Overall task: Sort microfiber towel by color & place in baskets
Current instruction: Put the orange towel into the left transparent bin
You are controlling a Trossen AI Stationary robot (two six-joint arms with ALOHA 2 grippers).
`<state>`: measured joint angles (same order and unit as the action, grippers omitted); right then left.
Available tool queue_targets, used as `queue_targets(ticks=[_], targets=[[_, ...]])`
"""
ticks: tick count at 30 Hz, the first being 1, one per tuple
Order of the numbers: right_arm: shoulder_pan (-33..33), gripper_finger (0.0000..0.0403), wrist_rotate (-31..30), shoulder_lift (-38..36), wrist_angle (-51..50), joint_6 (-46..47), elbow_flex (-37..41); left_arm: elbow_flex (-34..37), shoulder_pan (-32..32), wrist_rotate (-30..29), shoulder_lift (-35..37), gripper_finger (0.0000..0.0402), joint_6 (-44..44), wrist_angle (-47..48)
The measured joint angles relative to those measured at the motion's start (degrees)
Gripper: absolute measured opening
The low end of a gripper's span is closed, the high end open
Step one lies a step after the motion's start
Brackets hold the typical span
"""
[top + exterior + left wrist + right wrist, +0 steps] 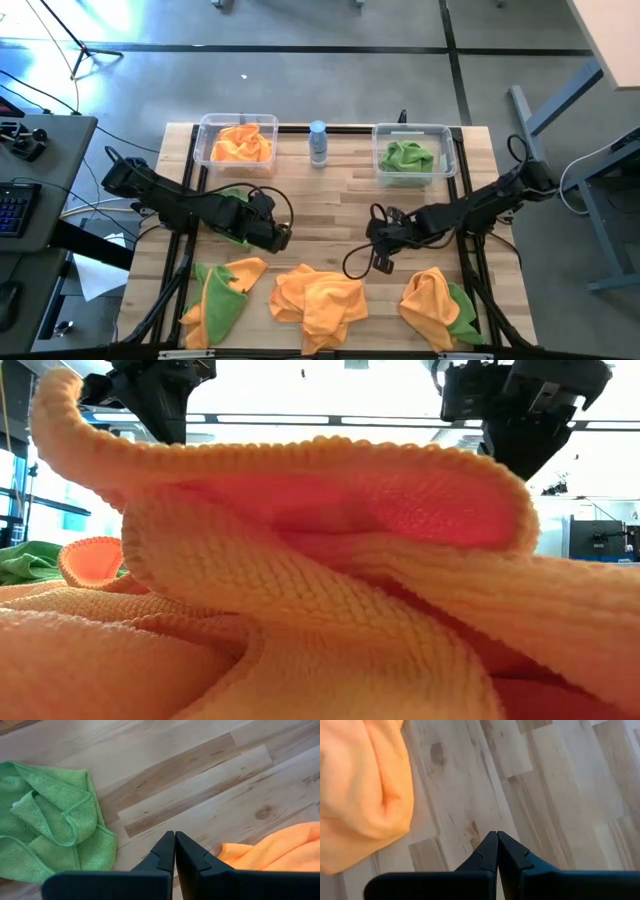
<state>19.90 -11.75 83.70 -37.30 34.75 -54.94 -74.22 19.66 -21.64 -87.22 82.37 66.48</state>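
Both grippers hold nothing, so the step in hand looks like choosing the next cloth to pick. To do it well, I think an arm should open its fingers wide first, then come down on one raised fold of a single colour, because the piles mix orange and green.

The landmark is the small translucent bottle with a blue cap point(318, 143). Left of it stands a see-through plastic tub point(207, 128) with orange cloths; right of it the other see-through tub point(445, 131) holds green cloths. Nearer the camera side than the bottle lie three loose piles: an orange and green pile point(222, 293) to the left, an all-orange pile of microfiber towels point(320, 298) almost straight below, and an orange and green pile point(438, 304) to the right.

The left gripper point(175, 851) hovers well above bare wood, fingers pressed fully together, between a green cloth point(47, 830) and an orange one point(277, 847). The right gripper point(497, 851) is also fully closed and empty, over bare wood, with an orange cloth point(362, 790) near.
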Motion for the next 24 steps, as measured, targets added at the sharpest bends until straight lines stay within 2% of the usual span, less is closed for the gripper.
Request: queue_targets(ticks=[8, 20, 24], targets=[[1.84, 0.0000, -1.07, 0.00, 0.26, 1.44, 0.00, 0.00, -0.02, -0.69, 0.00, 0.0000, -0.38, -0.01], [3.42, 0.0000, -1.05, 0.00, 1.26, 6.40, 0.00, 0.00, -0.02, -2.02, 0.00, 0.0000, -8.31, -0.39], [3.41, 0.0000, -1.05, 0.00, 2.62, 6.42, 0.00, 0.00, -0.02, -2.52, 0.00, 0.0016, -12.13, -0.39]])
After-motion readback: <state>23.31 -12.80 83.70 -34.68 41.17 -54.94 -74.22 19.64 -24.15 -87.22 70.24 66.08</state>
